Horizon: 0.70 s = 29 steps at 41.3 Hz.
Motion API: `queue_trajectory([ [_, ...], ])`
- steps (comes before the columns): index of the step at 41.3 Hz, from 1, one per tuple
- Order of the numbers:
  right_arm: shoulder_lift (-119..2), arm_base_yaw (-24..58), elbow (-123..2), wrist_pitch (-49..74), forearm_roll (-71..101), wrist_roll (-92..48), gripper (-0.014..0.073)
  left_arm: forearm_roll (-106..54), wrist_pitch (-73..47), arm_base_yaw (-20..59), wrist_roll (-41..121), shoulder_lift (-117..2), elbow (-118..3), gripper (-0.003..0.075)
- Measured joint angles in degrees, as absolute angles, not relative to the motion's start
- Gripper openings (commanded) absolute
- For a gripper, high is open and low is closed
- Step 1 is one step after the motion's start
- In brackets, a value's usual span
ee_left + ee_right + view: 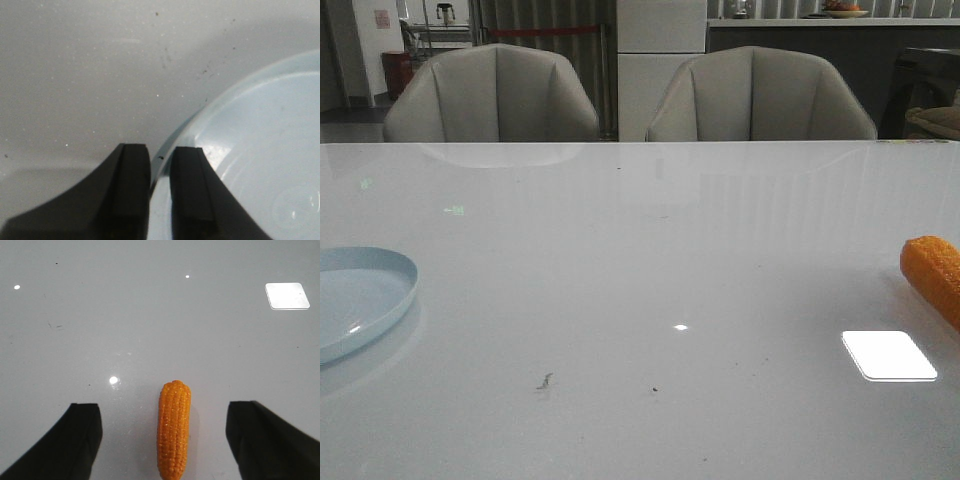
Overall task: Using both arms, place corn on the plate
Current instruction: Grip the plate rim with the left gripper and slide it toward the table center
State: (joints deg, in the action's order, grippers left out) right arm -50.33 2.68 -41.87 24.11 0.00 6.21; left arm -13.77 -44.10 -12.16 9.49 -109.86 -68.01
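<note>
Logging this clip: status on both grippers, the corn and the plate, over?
Left gripper nearly shut, straddling the plate rim. Right gripper open, corn lying well below its fingers, ungripped. Corn on the table, far from plate; path clear.

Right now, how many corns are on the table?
1. The corn lies on the white table at its right edge, partly cut off in the front view, well below the open right gripper fingers. None is on the plate.

Left end effector (160, 192) has its fingers nearly closed; right end effector (165, 440) is spread wide.
</note>
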Motion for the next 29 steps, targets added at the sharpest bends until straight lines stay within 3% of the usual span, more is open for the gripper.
queue_trajectory([
  [12, -50.3, 2.7, -41.9, 24.2, 0.0, 6.2, 0.0615, -16.7, -49.1, -8.8, 12.9, -110.5, -70.7, 0.0093],
  [29, -50.3, 2.7, -41.9, 24.2, 0.0, 6.2, 0.0615, -24.8, -53.6, 8.1, 15.0, -110.8, -83.3, 0.0094],
])
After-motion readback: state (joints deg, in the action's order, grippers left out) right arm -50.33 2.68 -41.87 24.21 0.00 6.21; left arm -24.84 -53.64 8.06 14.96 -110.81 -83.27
